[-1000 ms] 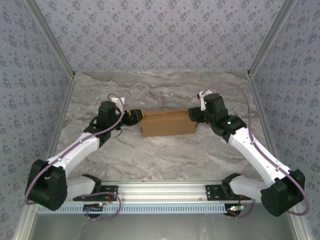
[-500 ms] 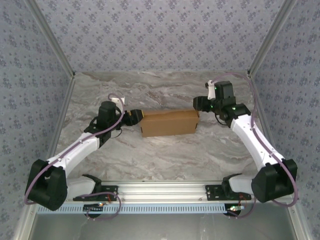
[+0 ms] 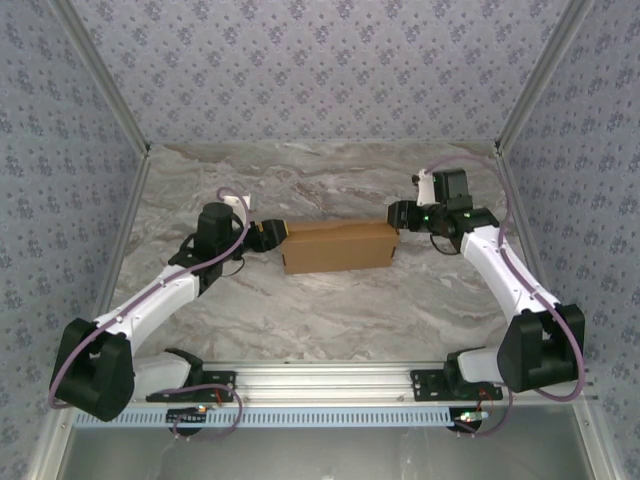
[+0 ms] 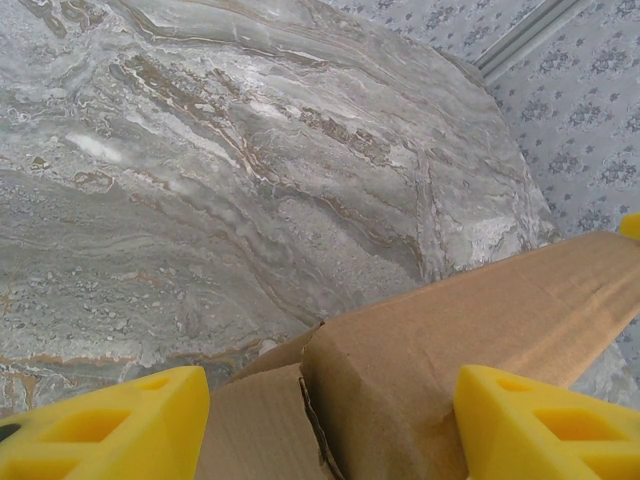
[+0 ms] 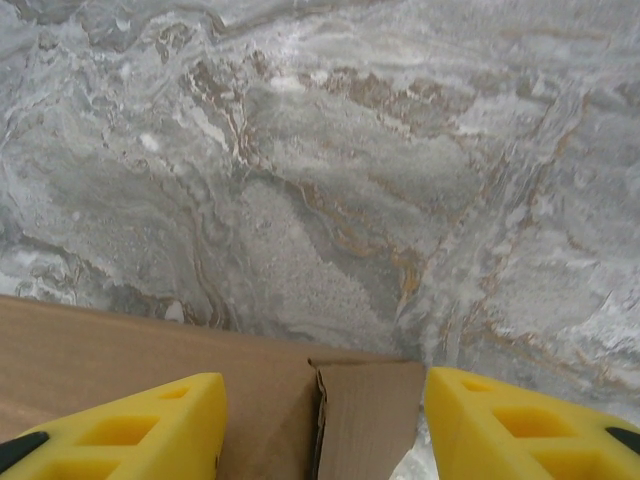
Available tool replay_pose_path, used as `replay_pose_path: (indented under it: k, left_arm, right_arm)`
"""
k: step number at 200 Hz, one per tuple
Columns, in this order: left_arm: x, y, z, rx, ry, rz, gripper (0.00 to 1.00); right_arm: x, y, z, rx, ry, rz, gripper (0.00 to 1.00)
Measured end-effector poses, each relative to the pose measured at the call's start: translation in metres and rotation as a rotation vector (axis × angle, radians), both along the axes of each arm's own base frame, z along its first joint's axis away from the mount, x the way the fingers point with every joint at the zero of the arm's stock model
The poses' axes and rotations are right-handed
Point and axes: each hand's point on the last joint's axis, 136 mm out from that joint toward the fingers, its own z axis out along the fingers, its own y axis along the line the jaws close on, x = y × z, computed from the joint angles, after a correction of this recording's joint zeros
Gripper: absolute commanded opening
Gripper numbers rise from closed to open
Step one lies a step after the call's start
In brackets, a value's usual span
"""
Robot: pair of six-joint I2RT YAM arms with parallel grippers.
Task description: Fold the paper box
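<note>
One box [image 3: 338, 247] lies folded in the middle of the table [image 3: 330, 310], between two grippers. The left gripper [image 4: 325, 395] straddles its left end, fingers wide apart with cardboard filling the gap. Whether they press it I cannot tell. The right gripper [image 5: 322, 400] stands open astride the right end.

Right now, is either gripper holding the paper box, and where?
Cannot be told. The left gripper straddles the left end of the paper box, the right gripper the right end; clamping isn't visible.
</note>
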Motion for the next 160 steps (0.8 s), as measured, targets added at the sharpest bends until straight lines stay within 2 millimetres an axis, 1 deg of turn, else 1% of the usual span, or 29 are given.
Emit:
replay_pose_path:
  k: [96,160]
  left_arm:
    - [-0.003,-0.001,-0.002,0.003,0.006,-0.006,0.65]
    - [-0.008,0.000,-0.016,0.013,0.029,-0.008,0.65]
  right_arm:
    - [-0.005,0.001,-0.004,0.062,-0.024,0.008,0.51]
    - [-0.008,0.001,-0.011,0.086,-0.035,0.009,0.49]
